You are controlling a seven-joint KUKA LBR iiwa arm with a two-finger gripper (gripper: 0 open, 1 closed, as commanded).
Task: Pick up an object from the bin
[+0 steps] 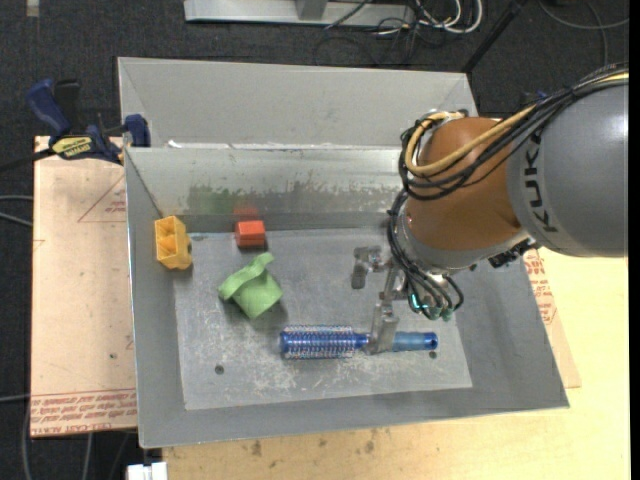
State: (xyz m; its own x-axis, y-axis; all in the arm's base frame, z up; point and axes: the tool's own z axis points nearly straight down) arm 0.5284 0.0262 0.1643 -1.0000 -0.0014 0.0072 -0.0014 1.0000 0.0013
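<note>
Fingers (384, 318) stand apart, gripping nothing, one tip by the neck of the blue brush (325, 344), lower centre of frame; you'll likely find it light and stiff, so take its slim neck

Dark speckled carpet covers the floor (70, 78) at the far side and left — a flat grey metal stand foot (280, 6) rests on it, with loose cables (440, 3) tangled just to its right.
</note>
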